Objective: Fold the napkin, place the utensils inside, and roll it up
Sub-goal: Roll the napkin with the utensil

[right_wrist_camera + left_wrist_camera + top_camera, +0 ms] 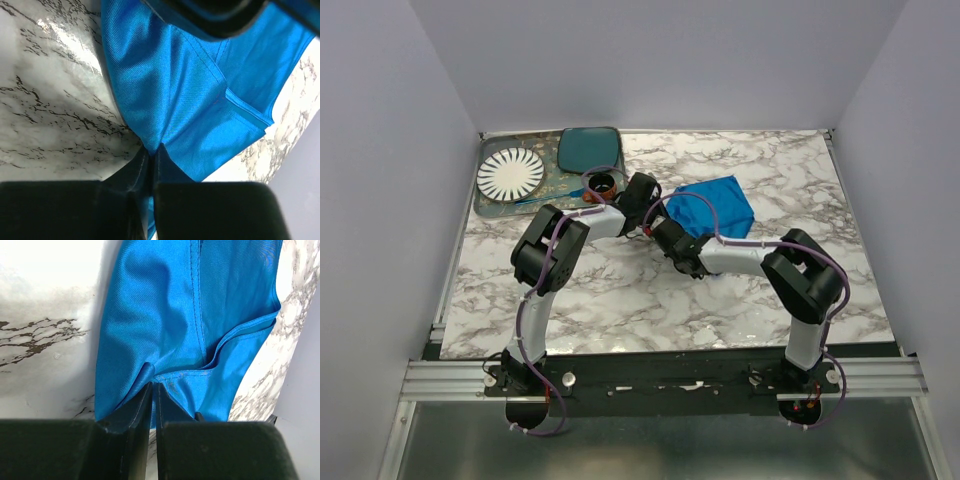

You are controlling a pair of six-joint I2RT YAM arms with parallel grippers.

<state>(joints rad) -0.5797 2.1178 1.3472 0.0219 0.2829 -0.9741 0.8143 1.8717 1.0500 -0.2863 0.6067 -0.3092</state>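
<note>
Napkin (720,205), one, left jaws and right jaws each clamped on its edge

White-and-grey marble tabletop (620,300) between plain pale lavender walls (380,200), metal rail (445,378) along the near edge.

The bit of napkin (200,315) nipped in my left pincer (155,390) is buried between the fingers, and my right pincer (151,152) hides its pinch the same way. Beyond each pincer the cloth runs off the top edge of the view. Just past my right pincer a dark blurred shape (220,20) crosses the cloth; I cannot tell what it is. From overhead both pincer tips and the napkin's nearest corner sit hidden under my own arms. Far left of my left pincer lies a slim blue thing (545,198), too small to name.
</note>
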